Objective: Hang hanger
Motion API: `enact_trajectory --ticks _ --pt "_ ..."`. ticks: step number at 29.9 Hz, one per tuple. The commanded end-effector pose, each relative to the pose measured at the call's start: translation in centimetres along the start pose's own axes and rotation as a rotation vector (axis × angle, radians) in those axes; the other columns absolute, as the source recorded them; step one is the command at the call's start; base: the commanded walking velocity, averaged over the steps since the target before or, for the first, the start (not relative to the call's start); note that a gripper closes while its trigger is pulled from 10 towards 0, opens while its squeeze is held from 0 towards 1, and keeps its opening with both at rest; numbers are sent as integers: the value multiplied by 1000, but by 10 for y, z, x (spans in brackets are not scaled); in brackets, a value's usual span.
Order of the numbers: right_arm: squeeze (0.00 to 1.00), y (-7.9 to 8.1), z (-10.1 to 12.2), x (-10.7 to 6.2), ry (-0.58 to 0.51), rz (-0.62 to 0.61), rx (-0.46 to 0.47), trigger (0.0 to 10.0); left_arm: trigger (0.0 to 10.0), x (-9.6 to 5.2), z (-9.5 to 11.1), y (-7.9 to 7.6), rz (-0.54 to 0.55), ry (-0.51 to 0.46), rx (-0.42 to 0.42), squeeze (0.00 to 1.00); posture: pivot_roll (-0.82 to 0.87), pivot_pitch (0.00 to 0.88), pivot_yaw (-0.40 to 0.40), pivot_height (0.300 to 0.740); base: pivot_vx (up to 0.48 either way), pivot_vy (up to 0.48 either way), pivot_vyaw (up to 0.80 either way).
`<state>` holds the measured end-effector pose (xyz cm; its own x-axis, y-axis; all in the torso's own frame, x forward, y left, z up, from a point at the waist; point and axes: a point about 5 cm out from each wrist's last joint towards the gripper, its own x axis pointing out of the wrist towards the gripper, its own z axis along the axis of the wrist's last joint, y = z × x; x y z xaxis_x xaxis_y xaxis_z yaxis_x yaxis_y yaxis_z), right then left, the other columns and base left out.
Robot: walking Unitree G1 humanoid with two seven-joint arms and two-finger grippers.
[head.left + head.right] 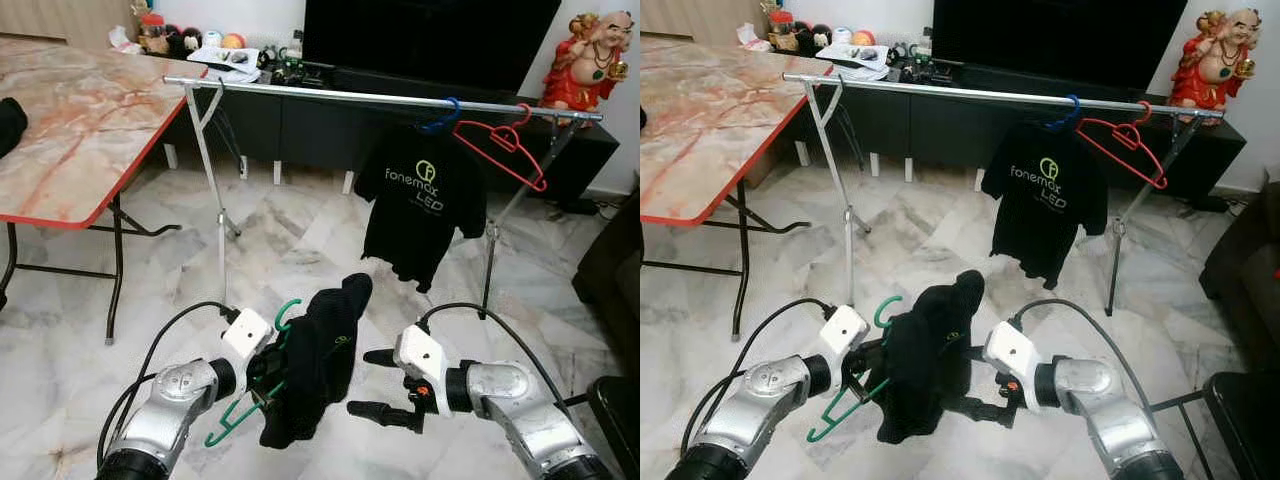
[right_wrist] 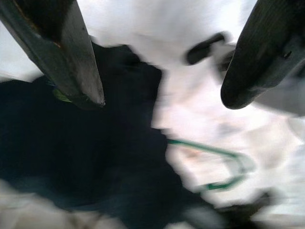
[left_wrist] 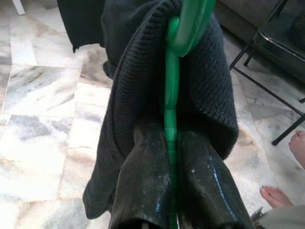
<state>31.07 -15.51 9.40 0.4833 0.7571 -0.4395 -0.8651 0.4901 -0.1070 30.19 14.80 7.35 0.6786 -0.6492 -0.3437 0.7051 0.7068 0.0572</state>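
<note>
Low down, left gripper (image 3: 169,167) pinching the green hanger (image 1: 240,408), black garment (image 1: 318,360) draped over it, held above the marble floor (image 1: 60,360). Right gripper (image 1: 375,383) just beside the garment, fingers spread. Beyond, metal rail (image 1: 350,97) carrying a black T-shirt (image 1: 425,205) and red hanger (image 1: 505,148).

Even indoor light, head views sharp; right wrist view motion-blurred with washed-out floor (image 2: 200,28)

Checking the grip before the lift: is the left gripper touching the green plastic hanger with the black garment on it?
Touching. The left wrist view shows the left gripper with both black fingers pressed against the green plastic hanger, the black knitted garment draped around it.
</note>
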Motion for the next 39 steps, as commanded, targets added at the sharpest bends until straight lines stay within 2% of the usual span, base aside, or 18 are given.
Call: enact_trajectory --ticks 1,4,5,7,9,10,11,12,16,18,23,31,34,35,39 --pt "0 -30 10 -11 -44 -243 -1 10000 10000 -1 9 -3 -48 -35 43 0 54 35 -100 740 0 0 0" --pt "0 -43 16 -17 -53 -336 -42 10000 10000 -4 8 -7 -96 -25 62 0 49 32 -92 740 0 0 0" --pt "0 -41 24 -17 -90 -296 -91 10000 10000 -5 7 -9 -128 -11 79 0 43 30 -82 740 0 0 0" --pt "0 -35 31 -15 -137 -214 -108 10000 10000 -8 6 -10 -158 7 94 0 40 28 -73 740 0 0 0" --pt "0 -31 32 -13 -136 -160 -126 10000 10000 -8 6 -10 -172 14 112 0 40 28 -71 740 0 0 0" --pt "0 -27 31 -13 -126 -105 -144 10000 10000 -9 7 -11 -182 12 126 0 39 28 -69 740 0 0 0" --pt "0 -15 24 -12 -78 55 -212 10000 10000 -10 8 -13 -226 23 148 0 43 29 -61 740 0 0 0" --pt "0 -11 21 -13 -62 104 -230 10000 10000 -11 8 -13 -240 29 155 0 44 29 -59 740 0 0 0" --pt "0 -8 17 -13 -40 179 -239 10000 10000 -12 8 -13 -264 47 189 0 40 26 -51 740 0 0 0" --pt "0 -6 11 -14 4 234 -280 10000 10000 -14 9 -12 -287 69 203 0 43 26 -45 740 0 0 0" --pt "0 -12 12 -10 12 183 -309 10000 10000 -14 8 -12 -326 115 252 0 43 30 -44 740 0 0 0" --pt "0 -12 17 -3 -15 201 -388 10000 10000 -13 12 -14 -411 172 344 0 52 63 -49 740 0 0 0" --pt "0 -10 21 0 -54 219 -389 10000 10000 -12 16 -13 -430 177 377 0 57 71 -52 740 0 0 0" --pt "0 -6 19 2 -59 267 -383 10000 10000 -11 18 -13 -443 176 396 0 58 77 -52 740 0 0 0" --pt "0 3 7 6 -15 343 -403 10000 10000 -8 30 -9 -466 164 441 0 60 85 -55 740 0 0 0"
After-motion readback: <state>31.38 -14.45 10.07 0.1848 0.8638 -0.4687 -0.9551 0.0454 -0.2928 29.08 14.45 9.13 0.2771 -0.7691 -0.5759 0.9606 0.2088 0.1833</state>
